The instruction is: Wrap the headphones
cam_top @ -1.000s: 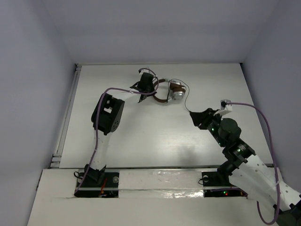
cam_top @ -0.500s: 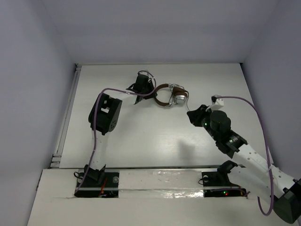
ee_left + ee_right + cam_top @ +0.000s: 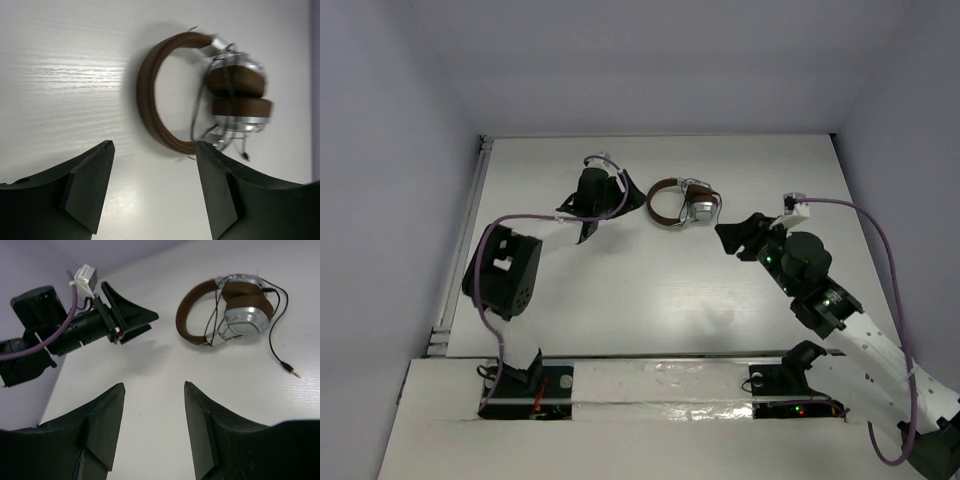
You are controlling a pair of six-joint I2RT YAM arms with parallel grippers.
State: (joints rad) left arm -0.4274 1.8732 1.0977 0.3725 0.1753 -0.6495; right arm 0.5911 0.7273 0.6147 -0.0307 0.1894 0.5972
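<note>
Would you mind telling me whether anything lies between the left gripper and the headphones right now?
Nothing visible does. Only table surface lies between the open left gripper and the headphones; the right gripper, also open, faces them from the other side.

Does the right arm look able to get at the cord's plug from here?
Probably yes. The plug lies loose on the table beside the headphones; the right gripper is open nearby, and the left gripper sits off to the other side.

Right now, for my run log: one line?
headphones on table, cord partly wound, plug loose | left gripper jaws open, empty | right gripper jaws open, empty
</note>
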